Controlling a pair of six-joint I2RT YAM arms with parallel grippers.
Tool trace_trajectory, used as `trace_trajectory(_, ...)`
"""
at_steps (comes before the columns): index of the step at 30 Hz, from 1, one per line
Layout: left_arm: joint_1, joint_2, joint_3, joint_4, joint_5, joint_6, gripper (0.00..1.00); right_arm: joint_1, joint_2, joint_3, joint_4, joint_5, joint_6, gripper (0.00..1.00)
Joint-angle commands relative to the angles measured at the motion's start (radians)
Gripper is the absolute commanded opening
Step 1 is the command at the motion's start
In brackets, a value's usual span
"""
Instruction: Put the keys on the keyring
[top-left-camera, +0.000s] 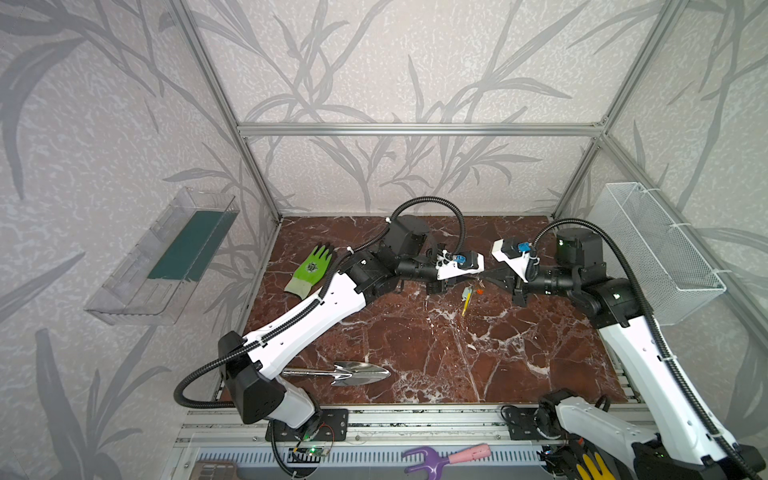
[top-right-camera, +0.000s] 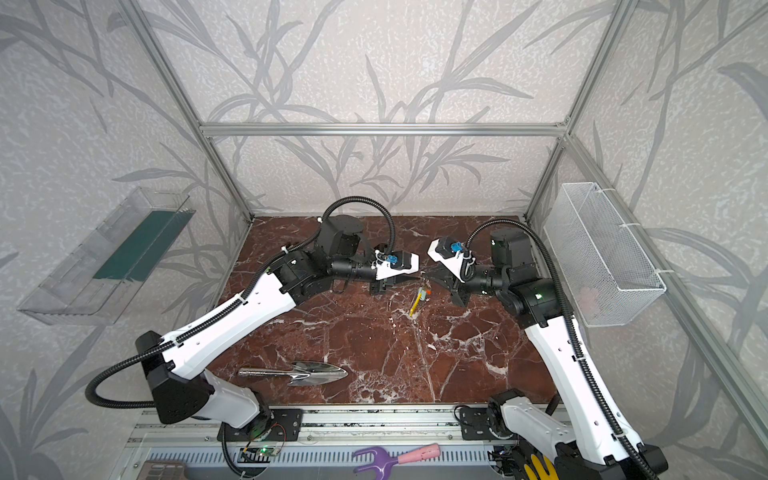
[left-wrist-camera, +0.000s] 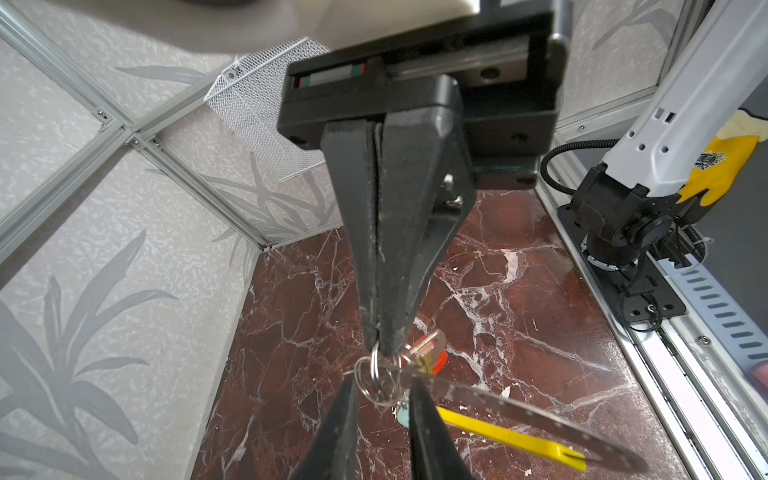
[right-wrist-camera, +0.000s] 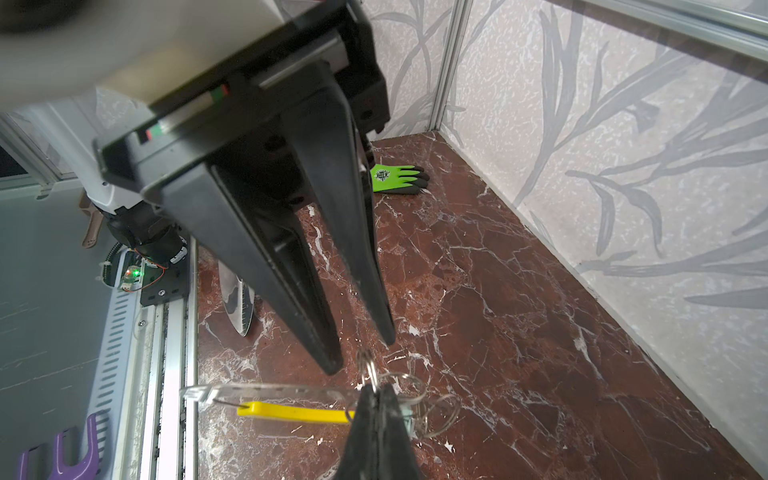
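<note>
wire-thin and silvery, a split ring (left-wrist-camera: 376, 365) is what the right hand (left-wrist-camera: 380, 347) has clenched at its very tips, well above the red marble counter (top-left-camera: 415, 353). the whole bundle seems to hang from that pinch. the keyring (left-wrist-camera: 519, 411), a grey perforated strip with its yellow segment (left-wrist-camera: 511, 436), slopes away below. the keys crowd just beside the pinch, the red-tagged key (left-wrist-camera: 428, 347) close by the tips and the mint tag (left-wrist-camera: 402, 411) lower down. holding by the small ring probably leaves the hoop free for threading.

the left hand (right-wrist-camera: 359, 351) faces it nose to nose, released, its jaws apart on either side of the rings without clearly touching them. my guess is that it is placed to take a hold. whether either key sits on the hoop i cannot tell; the loops overlap too much.

no writing can be read. the green glove (top-left-camera: 309, 270) carries a dark badge, too small to make out, and the red tag's label is not visible.
</note>
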Motion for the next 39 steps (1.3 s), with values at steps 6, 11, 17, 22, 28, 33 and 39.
trace_trajectory(6, -0.003, 0.02, 0.036, 0.014, 0.016, 0.01, 0.2, 0.017, 0.007, 0.032, 0.013, 0.001, -0.001, 0.0)
trace_trajectory(11, -0.003, 0.03, 0.038, 0.011, 0.033, 0.007, 0.19, 0.025, 0.003, 0.03, 0.032, 0.007, 0.006, 0.0)
trace_trajectory(17, -0.003, 0.03, 0.024, 0.05, 0.067, -0.02, 0.01, 0.034, 0.0, 0.018, 0.054, 0.015, 0.007, 0.03)
trace_trajectory(22, 0.015, -0.004, -0.056, 0.186, 0.061, -0.108, 0.0, 0.024, -0.07, -0.072, 0.165, 0.147, 0.019, 0.3)
trace_trajectory(28, 0.042, -0.056, -0.151, 0.389, 0.069, -0.255, 0.0, -0.038, -0.162, -0.2, 0.354, 0.149, 0.126, 0.35)
trace_trajectory(33, 0.044, -0.076, -0.183, 0.464, 0.071, -0.315, 0.0, -0.038, -0.166, -0.232, 0.394, 0.089, 0.182, 0.37)
trace_trajectory(39, 0.046, -0.086, -0.209, 0.537, 0.087, -0.368, 0.0, -0.037, -0.147, -0.268, 0.491, 0.009, 0.26, 0.37)
